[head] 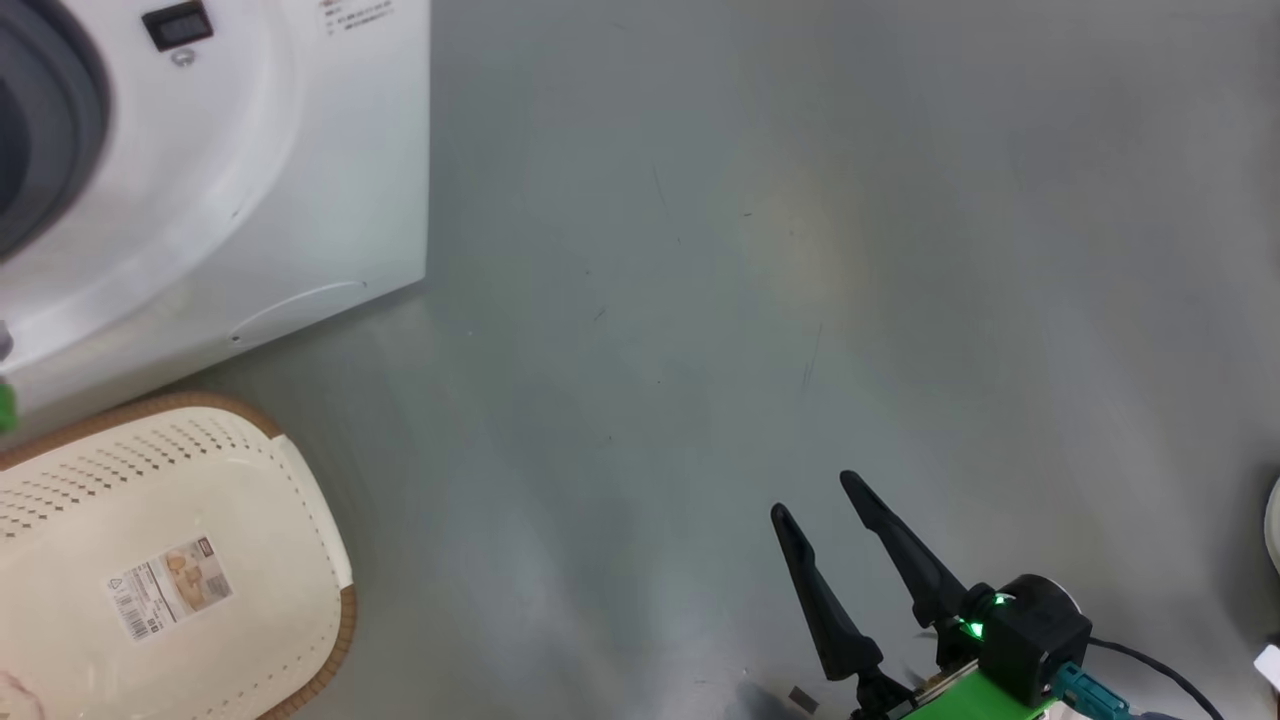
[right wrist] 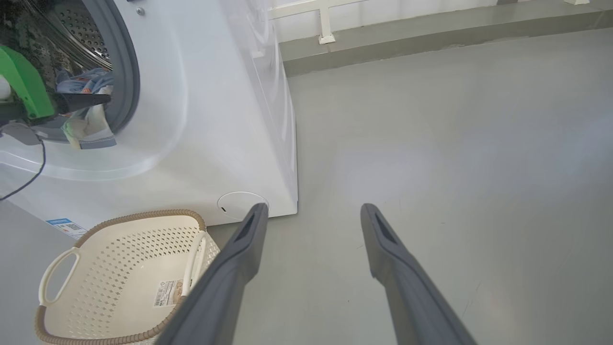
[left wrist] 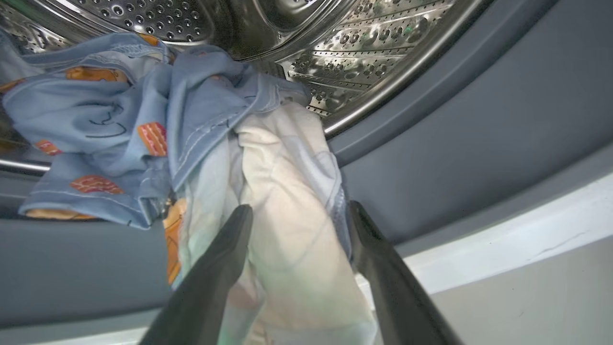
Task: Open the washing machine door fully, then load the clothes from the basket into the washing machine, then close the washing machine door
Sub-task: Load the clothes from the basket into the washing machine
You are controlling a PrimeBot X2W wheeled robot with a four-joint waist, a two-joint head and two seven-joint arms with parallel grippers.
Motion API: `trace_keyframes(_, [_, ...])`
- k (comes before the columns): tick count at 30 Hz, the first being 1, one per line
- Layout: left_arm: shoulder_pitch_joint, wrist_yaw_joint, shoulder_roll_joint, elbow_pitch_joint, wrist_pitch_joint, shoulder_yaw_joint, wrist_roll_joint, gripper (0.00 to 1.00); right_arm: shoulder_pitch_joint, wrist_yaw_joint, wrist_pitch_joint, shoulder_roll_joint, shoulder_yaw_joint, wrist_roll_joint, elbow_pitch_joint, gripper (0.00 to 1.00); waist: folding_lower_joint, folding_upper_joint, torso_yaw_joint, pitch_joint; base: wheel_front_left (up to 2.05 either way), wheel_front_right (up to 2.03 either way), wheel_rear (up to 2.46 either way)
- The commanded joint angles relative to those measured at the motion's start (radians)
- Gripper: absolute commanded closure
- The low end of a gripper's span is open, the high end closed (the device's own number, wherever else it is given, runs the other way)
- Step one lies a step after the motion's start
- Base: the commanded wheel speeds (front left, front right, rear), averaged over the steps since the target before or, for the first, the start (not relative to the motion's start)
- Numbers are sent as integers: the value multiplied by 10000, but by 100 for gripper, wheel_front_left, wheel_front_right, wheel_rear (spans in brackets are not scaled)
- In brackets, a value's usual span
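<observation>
The washing machine (head: 300, 200) stands at the upper left, its mouth uncovered; the washing machine door is out of view. Light blue clothes (left wrist: 96, 120) with orange patches lie in the steel drum (left wrist: 359, 48). A cream cloth (left wrist: 287, 167) spills out over the grey gasket (left wrist: 479, 120). My left gripper (left wrist: 299, 207) is open at the drum's mouth, one finger on each side of that cream cloth. The basket (head: 100, 460) sits on the floor before the machine, showing its bare bottom and label sticker (head: 170, 585). My right gripper (head: 814, 494) hangs open over bare floor, well to the right of the basket (right wrist: 124, 249).
Grey floor (head: 800, 250) stretches to the right of the washing machine (right wrist: 215, 120). A low ledge with a white rail (right wrist: 325, 28) runs along the far wall. A black cable (right wrist: 28, 177) hangs from my left arm across the machine's front.
</observation>
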Motion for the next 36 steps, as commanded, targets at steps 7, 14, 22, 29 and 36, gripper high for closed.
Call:
trace_keyframes(7, [-972,17,177,863,258,-393,442,0,291,16,-48,-98,230,-115,-154,0,0,0,45,-98,0,0,0])
trace_keyframes(14, [-1520,-92,355,2038,274,-941,981,0,420,16,-48,-98,345,-148,-156,0,0,0,-132,-143,0,0,0])
trace_keyframes(22, [-1787,-186,451,3125,125,-1106,1070,100,600,16,-48,-98,366,-129,-217,0,0,0,-308,-132,0,0,0])
trace_keyframes(29, [-2115,-134,562,3687,-348,-970,1003,100,636,16,-48,-98,321,-169,-218,0,0,0,-199,-98,0,0,0])
trace_keyframes(36, [-2830,115,910,4275,-1610,-503,965,100,650,16,-48,-98,624,-368,-170,0,0,0,-269,-48,0,0,0])
